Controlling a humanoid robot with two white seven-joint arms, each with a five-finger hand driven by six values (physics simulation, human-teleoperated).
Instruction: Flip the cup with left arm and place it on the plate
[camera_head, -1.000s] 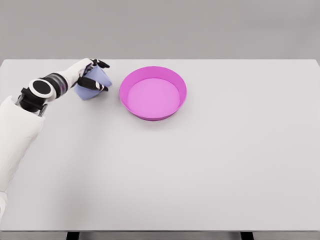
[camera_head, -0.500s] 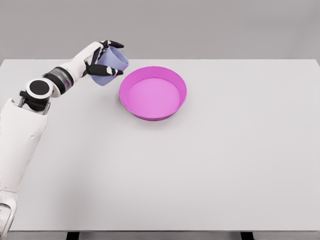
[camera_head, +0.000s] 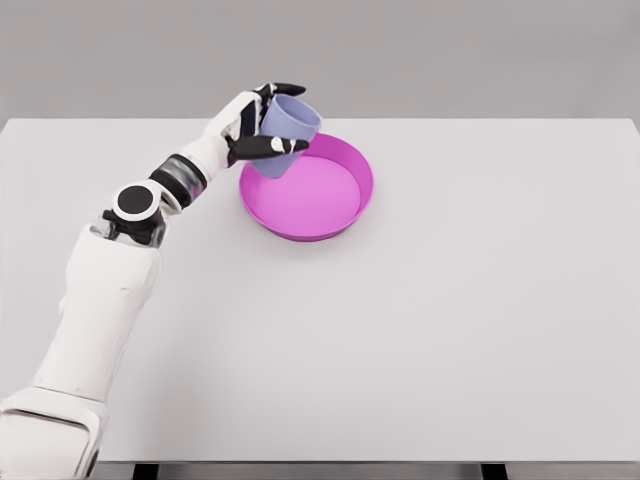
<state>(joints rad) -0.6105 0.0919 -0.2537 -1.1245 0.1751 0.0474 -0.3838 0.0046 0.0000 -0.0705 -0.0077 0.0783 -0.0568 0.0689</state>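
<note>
Where the white left arm (camera_head: 100, 300) enters at the lower left, it rises past a black-ringed elbow joint and reaches up and to the right across the desk (camera_head: 450, 330). Left hand (camera_head: 255, 125) sits at the end of it, above the plate's left rim. Fingers (camera_head: 275, 146) dark-tipped, wrapped round the cup (camera_head: 285, 130): one lies along the near side, others curl over the far side at the top. Cup pale blue-lilac, held clear of the desk, tilted, its open mouth toward the upper right and its narrower base pointing down-left. Its lower part overlaps the plate's far-left rim in the head view; whether it touches the rim cannot be told. Plate (camera_head: 345, 215) magenta, round, with a raised wall, resting on the desk left of centre toward the far edge. Desk pale grey, running wide to the right. Right arm out of view.
</note>
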